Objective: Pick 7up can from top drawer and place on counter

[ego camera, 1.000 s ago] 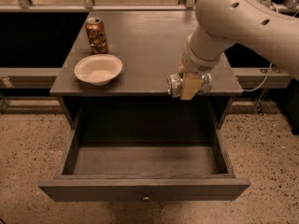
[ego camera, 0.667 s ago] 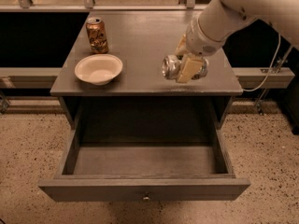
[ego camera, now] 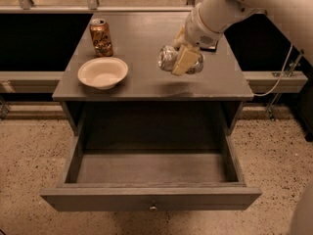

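Observation:
My gripper (ego camera: 182,58) is shut on the 7up can (ego camera: 167,58), a small dented silvery can held sideways a little above the right half of the counter (ego camera: 142,38). Its shadow falls on the counter just below. The cream fingers (ego camera: 185,61) cover the can's middle. The top drawer (ego camera: 151,199) is pulled fully open below the counter, its inside bare, with a small round knob at the middle of its front panel.
An orange-gold can (ego camera: 100,37) stands upright at the counter's back left. A white bowl (ego camera: 102,73) sits in front of it near the left front edge. A small dark object lies by the arm at the right back.
My gripper has lifted the 7up can from the counter's front edge, moved it back and up over the counter top, and the arm has drawn toward the upper left.

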Controlling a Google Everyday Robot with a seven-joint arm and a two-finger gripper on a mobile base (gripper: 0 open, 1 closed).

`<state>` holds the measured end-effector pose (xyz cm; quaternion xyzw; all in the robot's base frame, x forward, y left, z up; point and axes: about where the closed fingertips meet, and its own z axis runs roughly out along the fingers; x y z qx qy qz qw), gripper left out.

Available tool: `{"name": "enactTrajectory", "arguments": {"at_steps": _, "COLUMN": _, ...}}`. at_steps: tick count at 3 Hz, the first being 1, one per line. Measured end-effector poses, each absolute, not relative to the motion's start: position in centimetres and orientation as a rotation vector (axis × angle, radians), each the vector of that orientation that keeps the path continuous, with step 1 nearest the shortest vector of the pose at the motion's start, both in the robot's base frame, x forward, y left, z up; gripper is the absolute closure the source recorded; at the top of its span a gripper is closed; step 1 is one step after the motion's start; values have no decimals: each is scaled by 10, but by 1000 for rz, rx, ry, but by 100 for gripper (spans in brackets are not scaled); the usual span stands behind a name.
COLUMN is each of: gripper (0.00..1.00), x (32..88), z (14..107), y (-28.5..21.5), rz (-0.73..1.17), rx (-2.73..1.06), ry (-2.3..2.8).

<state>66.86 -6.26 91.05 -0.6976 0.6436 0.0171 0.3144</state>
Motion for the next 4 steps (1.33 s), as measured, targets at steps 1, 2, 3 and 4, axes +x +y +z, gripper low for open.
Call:
{"name": "enactTrajectory", "arguments": {"at_steps": 1, "gripper": 75, "x": 684, "z": 893, "y": -57, "rz": 110, "rx": -1813, "ry": 1760}}
{"name": "enactTrajectory", "arguments": {"at_steps": 2, "gripper": 44, "x": 691, "z": 861, "y": -52, "rz": 159, "rx": -1811, "ry": 1897}}
{"name": "enactTrajectory", "arguments": {"at_steps": 3, "gripper": 21, "x": 691, "z": 860, "y": -50, "rz": 159, "rx": -1817, "ry": 1887}}
{"name": "enactTrajectory", "arguments": {"at_steps": 4, "gripper": 0, "x": 689, "z": 860, "y": -50, "rz": 163, "rx": -1826, "ry": 1881}}
